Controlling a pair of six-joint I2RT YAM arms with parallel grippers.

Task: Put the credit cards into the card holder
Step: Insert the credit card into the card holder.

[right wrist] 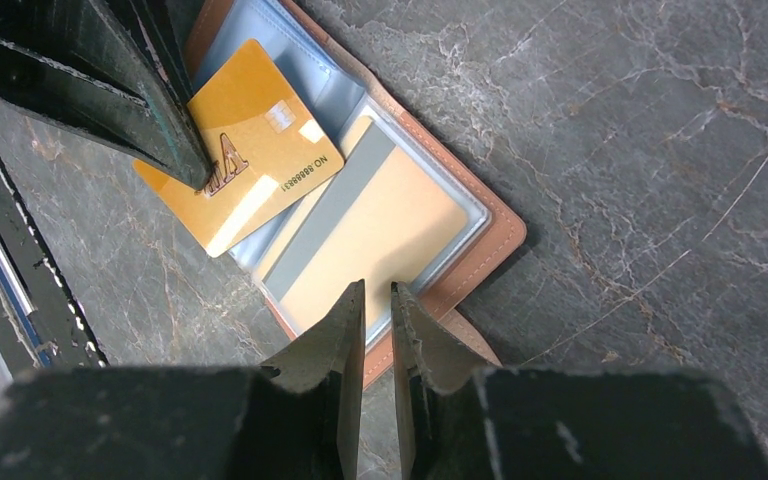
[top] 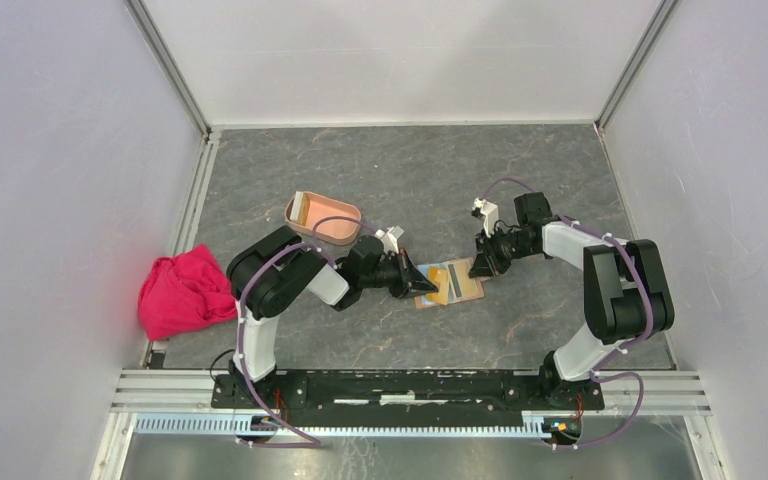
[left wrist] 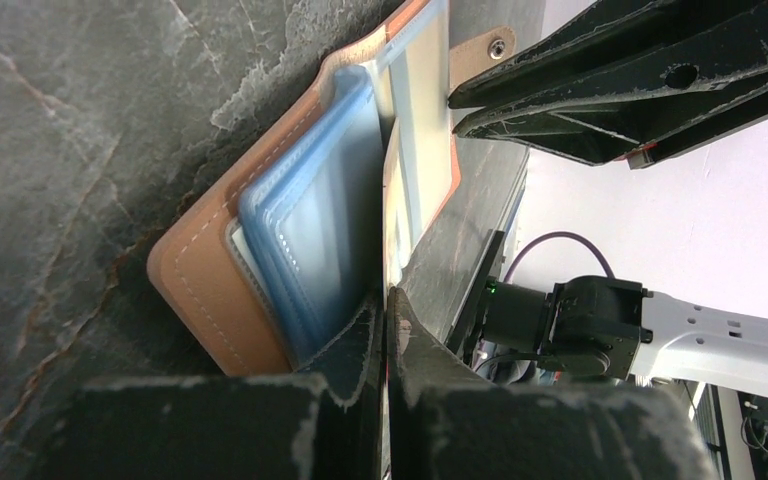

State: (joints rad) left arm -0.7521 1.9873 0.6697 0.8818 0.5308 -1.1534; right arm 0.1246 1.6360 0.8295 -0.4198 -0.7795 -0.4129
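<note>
A brown leather wallet (top: 463,284) lies open on the table between my two grippers. My left gripper (top: 422,283) is shut on an orange credit card (right wrist: 245,150), which is wholly out, over a blue sleeve (left wrist: 310,230). Its fingers (right wrist: 175,140) pinch the card's edge. A second credit card (right wrist: 380,230), with a grey stripe, sits in a clear sleeve. My right gripper (right wrist: 378,290) has its tips down on the wallet's edge (right wrist: 485,255), jaws a narrow gap apart, nothing between them. The salmon-pink card holder (top: 323,217) stands behind the left arm.
A crumpled pink cloth (top: 185,290) lies at the table's left edge. White walls close in the table on three sides. The two grippers' fingers (left wrist: 600,90) are within a card's length of each other over the wallet (left wrist: 210,270).
</note>
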